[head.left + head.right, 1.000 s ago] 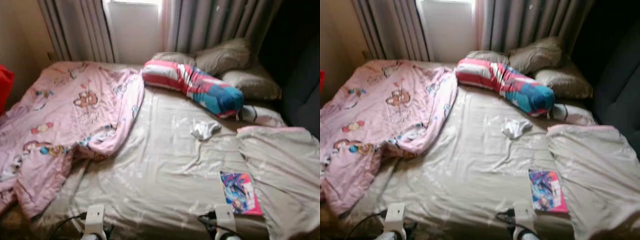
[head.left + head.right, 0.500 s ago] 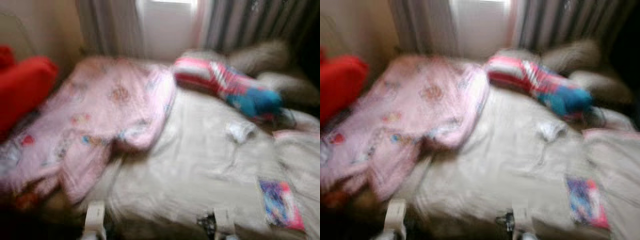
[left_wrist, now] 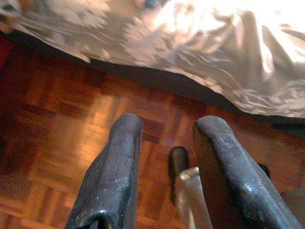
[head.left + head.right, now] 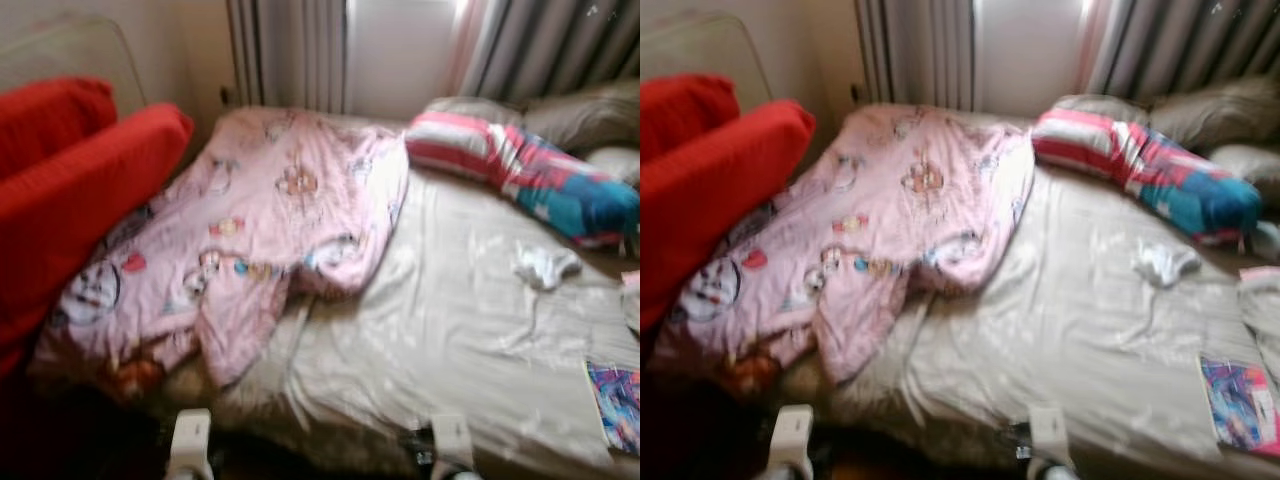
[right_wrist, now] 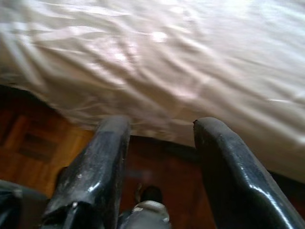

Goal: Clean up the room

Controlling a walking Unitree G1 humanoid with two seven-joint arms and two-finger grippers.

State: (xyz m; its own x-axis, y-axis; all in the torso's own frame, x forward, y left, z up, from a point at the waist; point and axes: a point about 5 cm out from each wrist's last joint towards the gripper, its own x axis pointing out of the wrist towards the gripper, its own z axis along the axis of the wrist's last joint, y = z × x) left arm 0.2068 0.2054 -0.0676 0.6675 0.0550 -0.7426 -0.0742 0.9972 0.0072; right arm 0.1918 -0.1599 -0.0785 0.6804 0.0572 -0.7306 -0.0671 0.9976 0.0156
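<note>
Left gripper (image 3: 164,167): fingers apart, nothing between them, hanging low over the parquet floor (image 3: 52,119) just short of the bed edge. Right gripper (image 5: 159,167): same, fingers spread and empty, pointed at the hanging edge of the beige sheet (image 5: 190,62). Both arms were moving at the foot of the bed; neither was touching anything.

Out from there, the bed (image 4: 430,330) carried the mess:
- pink cartoon-print blanket (image 4: 250,230), bunched on the robot's left half, one corner spilling toward the near edge
- striped pink/blue bolster (image 4: 520,175) lying diagonally near the headboard pillows (image 4: 585,110)
- small white crumpled cloth (image 4: 545,265), possibly a sock, can't confirm, loose on the sheet just in front of the bolster
- colourful book (image 4: 1237,400) flat near the right foot corner
- red cushions (image 4: 80,190) stacked off the left side, touching the blanket

Judgement: this was the survey/approach step, no item picked yet, task basically at the start. The head view was centred on the blanket, so that looked like the likely first target. Next move would need a step closer to the bed, a forward lean, and a raised arm to pinch a blanket edge; the fabric is floppy, so expect it to drag and need both grippers. Book and cloth were well apart from the blanket on the right and would need a separate reach.
</note>
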